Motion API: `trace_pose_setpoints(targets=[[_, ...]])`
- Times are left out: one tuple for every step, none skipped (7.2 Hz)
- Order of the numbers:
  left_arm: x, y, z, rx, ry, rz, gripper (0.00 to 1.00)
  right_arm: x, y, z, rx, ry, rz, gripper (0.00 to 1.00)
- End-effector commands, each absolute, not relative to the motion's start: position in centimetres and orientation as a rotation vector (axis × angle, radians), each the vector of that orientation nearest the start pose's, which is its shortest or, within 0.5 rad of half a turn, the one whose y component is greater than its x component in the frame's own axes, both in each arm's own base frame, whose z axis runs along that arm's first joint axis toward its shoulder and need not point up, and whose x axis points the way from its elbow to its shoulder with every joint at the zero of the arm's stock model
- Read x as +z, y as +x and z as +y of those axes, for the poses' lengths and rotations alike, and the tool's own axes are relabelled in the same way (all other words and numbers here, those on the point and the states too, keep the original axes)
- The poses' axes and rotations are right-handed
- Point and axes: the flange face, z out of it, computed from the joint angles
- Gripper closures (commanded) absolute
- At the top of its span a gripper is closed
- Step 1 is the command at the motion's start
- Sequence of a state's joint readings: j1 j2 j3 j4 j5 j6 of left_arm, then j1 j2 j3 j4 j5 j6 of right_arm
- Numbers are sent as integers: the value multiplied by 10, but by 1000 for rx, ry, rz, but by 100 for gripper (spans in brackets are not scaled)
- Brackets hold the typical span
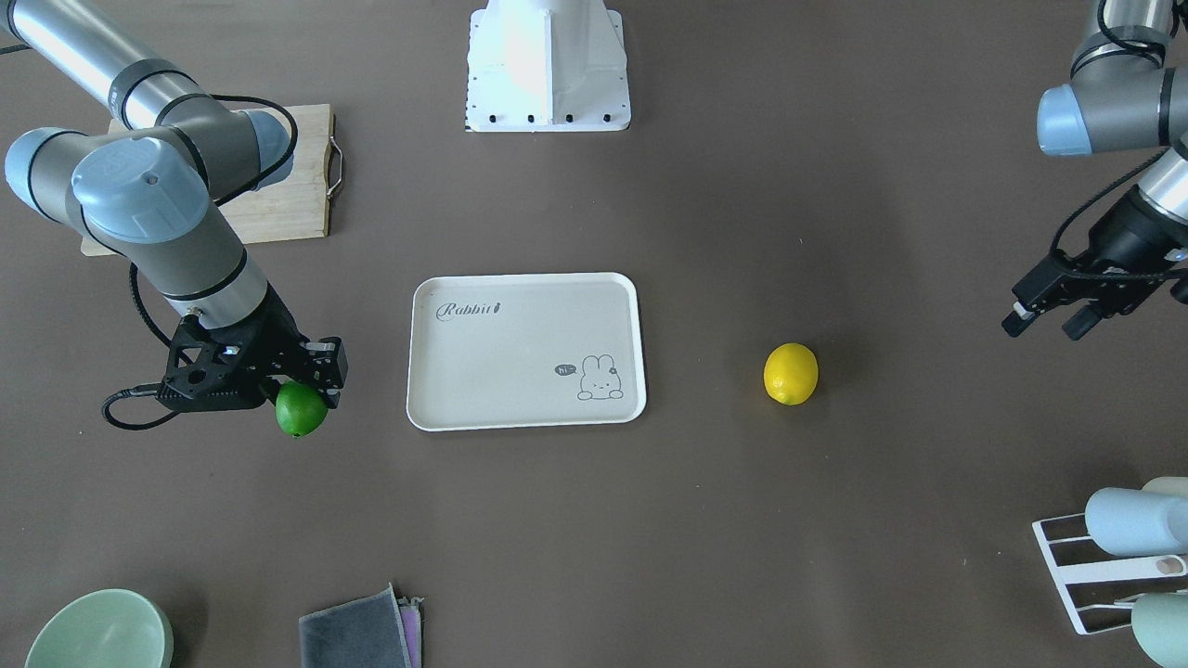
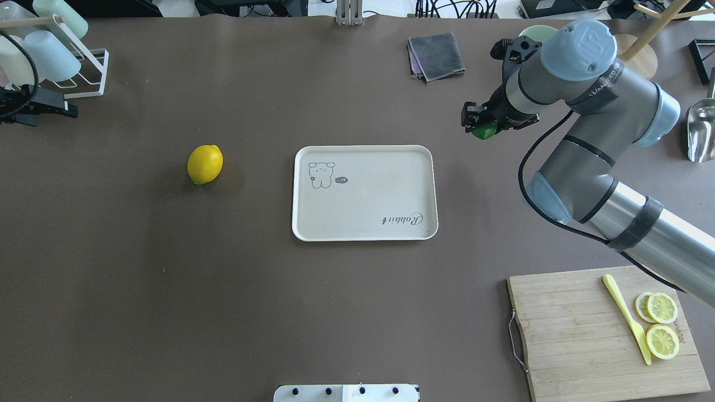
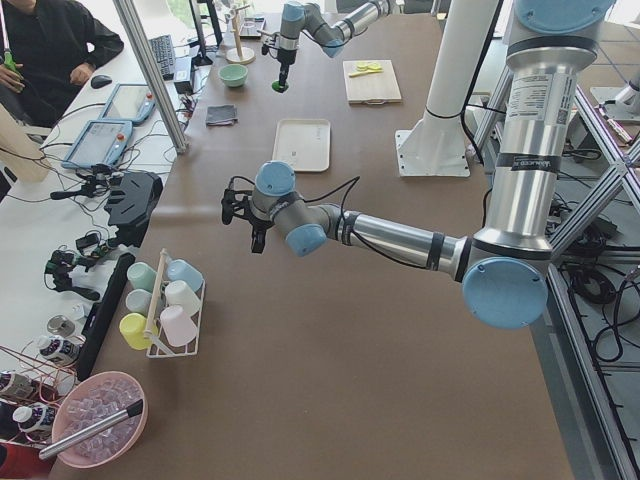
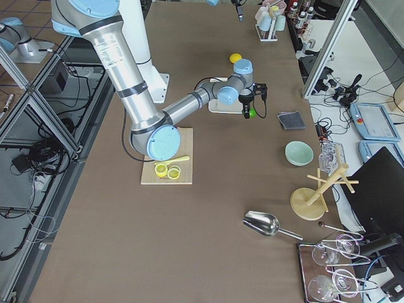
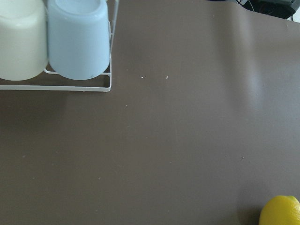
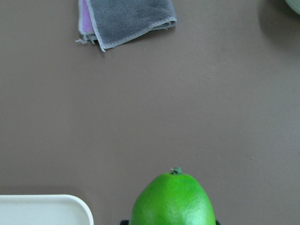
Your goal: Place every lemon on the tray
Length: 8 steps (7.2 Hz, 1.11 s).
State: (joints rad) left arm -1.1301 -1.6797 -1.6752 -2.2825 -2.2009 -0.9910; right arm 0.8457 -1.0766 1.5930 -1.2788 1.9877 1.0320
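Observation:
The cream tray (image 2: 363, 212) with "Rabbit" lettering lies mid-table, nothing on it; it also shows in the front view (image 1: 520, 371) and its corner in the right wrist view (image 6: 42, 208). My right gripper (image 2: 479, 124) (image 1: 311, 390) is shut on the green lemon (image 2: 484, 132) (image 1: 301, 410) (image 6: 173, 201), held beside the tray's short edge, apart from it. The yellow lemon (image 2: 205, 164) (image 1: 791, 373) (image 5: 281, 211) lies on the table on the tray's other side. My left gripper (image 1: 1047, 320) (image 2: 56, 109) is open and empty, hovering beyond the yellow lemon near the cup rack.
A wooden cutting board (image 2: 581, 335) with lemon slices (image 2: 662, 324) and a yellow knife sits near the right arm's base. A cup rack (image 2: 61, 56), grey cloth (image 2: 437, 54), green bowl (image 1: 100, 631) and metal scoop (image 2: 701, 128) line the table's far side.

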Motion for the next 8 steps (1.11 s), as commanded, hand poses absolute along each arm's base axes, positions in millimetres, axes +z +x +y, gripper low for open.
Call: trace_pose_setpoints(targets=[[437, 248, -518, -199, 298, 1030, 2, 309, -378, -563, 129, 215, -888, 100], [422, 286, -507, -181, 311, 1034, 2, 301, -375, -560, 145, 214, -903, 100], [407, 310, -495, -181, 314, 1047, 2, 302, -377, -559, 143, 217, -900, 100], [397, 333, -491, -160, 334, 1044, 2, 302, -377, -558, 143, 217, -900, 100], [392, 345, -488, -55, 382, 1029, 2, 302, -378, -558, 142, 217, -899, 100], [397, 343, -493, 106, 473, 950, 2, 302, -378, -558, 142, 217, -899, 100], [405, 343, -498, 227, 560, 852, 2, 303, -379, -557, 141, 216, -898, 100], [408, 345, -501, 277, 593, 815, 2, 304, -379, -557, 142, 216, -896, 100]])
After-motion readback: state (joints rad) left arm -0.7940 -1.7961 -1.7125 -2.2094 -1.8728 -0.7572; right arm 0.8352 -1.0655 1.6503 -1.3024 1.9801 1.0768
